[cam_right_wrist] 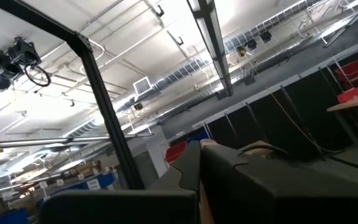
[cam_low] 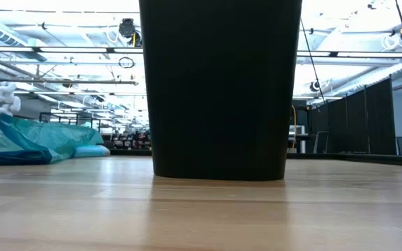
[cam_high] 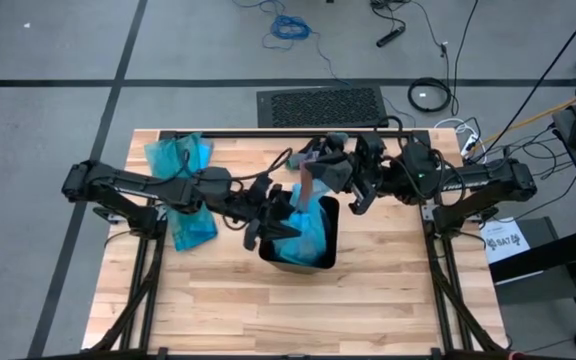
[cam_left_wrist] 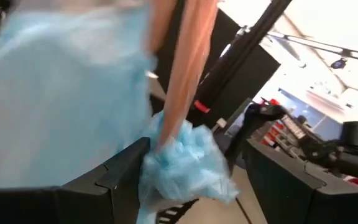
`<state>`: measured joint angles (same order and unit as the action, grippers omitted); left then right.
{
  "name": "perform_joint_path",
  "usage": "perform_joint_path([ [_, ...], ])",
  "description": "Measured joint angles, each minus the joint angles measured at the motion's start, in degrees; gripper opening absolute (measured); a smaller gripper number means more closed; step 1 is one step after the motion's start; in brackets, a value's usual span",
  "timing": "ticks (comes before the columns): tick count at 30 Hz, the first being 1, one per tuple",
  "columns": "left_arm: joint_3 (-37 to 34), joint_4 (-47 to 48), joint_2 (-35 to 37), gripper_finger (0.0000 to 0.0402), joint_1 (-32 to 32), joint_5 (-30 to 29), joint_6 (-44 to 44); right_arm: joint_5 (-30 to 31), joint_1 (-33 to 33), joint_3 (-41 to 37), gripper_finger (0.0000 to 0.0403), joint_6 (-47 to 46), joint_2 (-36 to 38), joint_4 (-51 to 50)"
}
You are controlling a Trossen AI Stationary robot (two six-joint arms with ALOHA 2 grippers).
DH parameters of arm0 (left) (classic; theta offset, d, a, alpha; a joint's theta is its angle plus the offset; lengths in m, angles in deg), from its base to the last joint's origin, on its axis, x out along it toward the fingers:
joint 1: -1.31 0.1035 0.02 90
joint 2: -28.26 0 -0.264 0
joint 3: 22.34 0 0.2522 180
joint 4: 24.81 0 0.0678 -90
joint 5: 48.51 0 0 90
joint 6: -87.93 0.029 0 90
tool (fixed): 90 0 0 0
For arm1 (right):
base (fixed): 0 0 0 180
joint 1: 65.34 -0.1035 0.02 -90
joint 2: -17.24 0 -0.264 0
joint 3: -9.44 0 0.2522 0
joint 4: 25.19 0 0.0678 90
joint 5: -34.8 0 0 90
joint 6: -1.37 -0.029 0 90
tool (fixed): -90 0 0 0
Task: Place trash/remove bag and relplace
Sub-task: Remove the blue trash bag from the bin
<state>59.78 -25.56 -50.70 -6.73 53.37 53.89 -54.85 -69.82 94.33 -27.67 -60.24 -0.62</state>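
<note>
The blue bag (cam_high: 308,232) sits in the black bin (cam_high: 330,212) at the worktop's (cam_high: 268,310) centre, bunched and partly draped over the bin's rim. No loose trash shows anywhere. The left pincer (cam_high: 268,222) is at the bin's 9 o'clock edge; its wrist view shows crumpled blue film (cam_left_wrist: 188,163) between the dark fingers (cam_left_wrist: 114,177), which stand part open, so it is not clamped on the bag. The right pincer (cam_high: 360,200) hovers at the bin's 1 o'clock corner, pointing up toward the ceiling; it is shut. A pinkish strip (cam_left_wrist: 188,68) rises by the bag; what it is stays unclear.

The step looks like working the bag at the rim, lifting it out or seating it. To do it well, the left should first close on the bag and move slowly, while the right steadies the opposite rim so the bin does not tip or slide.

Spare blue bags (cam_high: 178,156) lie at the worktop's 10 o'clock corner.
</note>
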Motion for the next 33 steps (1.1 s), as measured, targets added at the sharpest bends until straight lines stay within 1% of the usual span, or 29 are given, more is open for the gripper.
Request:
perform_joint_path([
  [3, 0.07, 0.05, 1.44, 0.0258, -0.01, -0.39, 1.43, 0.06, -0.60, 0.16, 0.0000, -0.13, -0.01, 0.50],
  [10, 0.11, -0.83, 1.60, 0.0258, 0.07, -1.63, 1.62, 0.31, -2.46, 0.16, 0.0000, -0.63, -0.14, -0.35],
  [12, 0.11, -1.59, 1.62, 0.0258, 0.07, -1.69, 1.83, 1.47, -3.01, 0.16, 0.0000, -1.53, -0.63, -0.32],
  [15, 0.16, -3.16, 1.65, 0.0258, 0.07, -2.02, 2.47, 1.67, -3.23, 0.03, 0.0000, -1.84, -1.74, -0.75],
  [20, 0.22, -2.63, 1.68, 0.0258, 0.07, -3.81, 5.19, 1.53, -3.21, -0.06, 0.0000, -4.54, -3.20, 1.03],
  [25, 0.28, 0.85, 1.70, 0.0258, 0.07, -8.16, 10.40, 1.09, -3.47, -0.08, 0.0000, -5.24, -4.27, 5.33],
  [29, 0.32, 5.77, 1.70, 0.0258, 0.10, -12.82, 16.54, 0.83, -3.48, -0.10, 0.0000, -6.65, -4.37, 5.70],
  [33, 0.42, 10.01, 1.74, 0.0258, 0.07, -14.70, 18.08, 0.39, -3.47, -0.19, 0.0000, -8.14, -4.43, 6.02],
])
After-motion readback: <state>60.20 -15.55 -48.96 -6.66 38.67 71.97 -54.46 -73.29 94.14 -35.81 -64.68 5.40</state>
